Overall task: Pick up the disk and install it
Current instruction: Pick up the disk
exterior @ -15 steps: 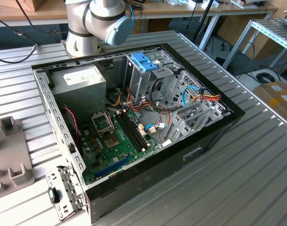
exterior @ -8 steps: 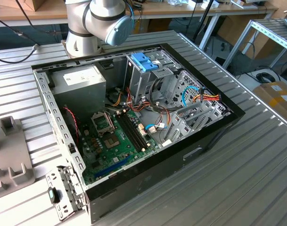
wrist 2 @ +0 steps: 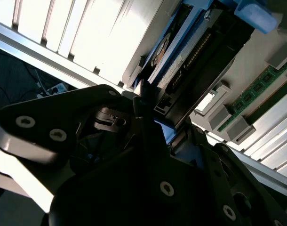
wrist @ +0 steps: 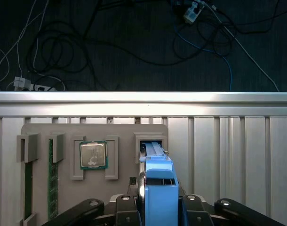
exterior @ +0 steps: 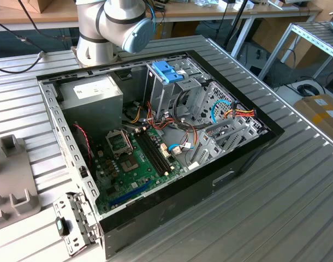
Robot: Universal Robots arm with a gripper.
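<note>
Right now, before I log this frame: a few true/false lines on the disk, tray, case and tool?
1. The flat silver-grey disk with the light blue plastic frame stands on edge in a slot of the grey plastic fixture tray. True.
2. The square green-edged processor chip lies loose on the ribbed aluminium table. False: it sits in a pocket of the tray.
3. The black computer case lies open, with its green motherboard exposed. True.
4. The tool hangs over the open case. False: in the first wrist view it is at the disk, over the tray.
5. The tray sits at the exterior view's right of the case. False: it is at the left.
</note>
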